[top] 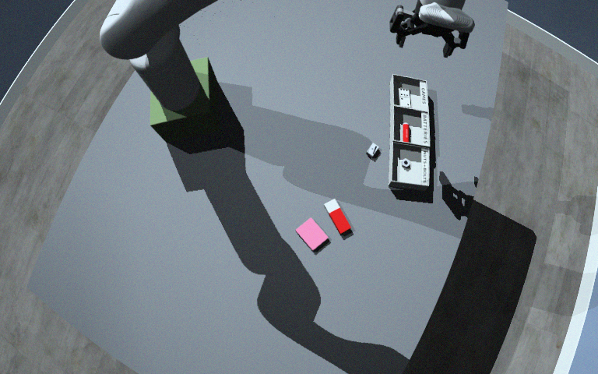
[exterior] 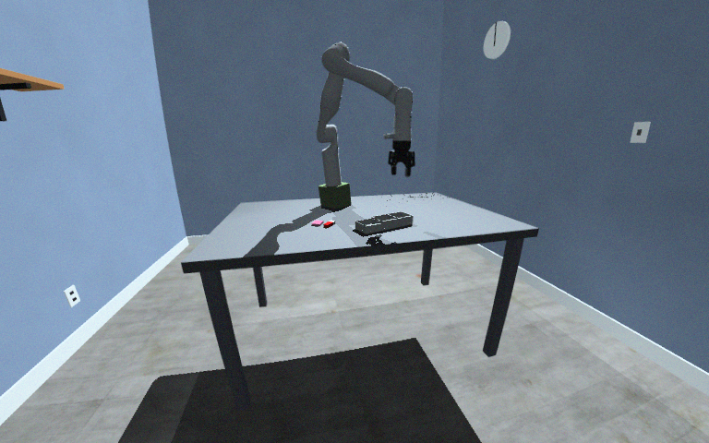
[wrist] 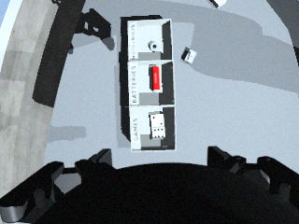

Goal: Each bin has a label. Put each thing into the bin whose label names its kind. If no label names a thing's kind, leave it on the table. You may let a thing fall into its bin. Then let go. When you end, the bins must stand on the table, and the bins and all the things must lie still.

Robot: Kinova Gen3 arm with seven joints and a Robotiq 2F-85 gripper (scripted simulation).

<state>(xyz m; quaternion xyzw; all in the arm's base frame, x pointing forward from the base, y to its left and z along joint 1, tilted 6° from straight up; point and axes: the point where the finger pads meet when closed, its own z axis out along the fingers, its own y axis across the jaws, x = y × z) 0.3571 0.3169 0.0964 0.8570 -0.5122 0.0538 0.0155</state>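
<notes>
A white domino (top: 404,97) with black pips is seen in the GAMES bin (top: 423,93); the hand (top: 427,37) is released, empty.

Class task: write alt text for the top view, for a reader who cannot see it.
An open, empty gripper hangs beyond a row of three labelled bins holding a domino, a red battery and a nut. A small white block, a red-and-white eraser and a pink eraser lie on the table.

A domino (top: 404,97) lies in the GAMES bin (top: 422,93), a red battery (top: 406,132) in BATTERIES, a nut (top: 405,164) in NUTS+BOLTS. A small pencil sharpener, red eraser (top: 338,216) and pink pad (top: 311,233) lie on the counter (top: 131,246).
</notes>
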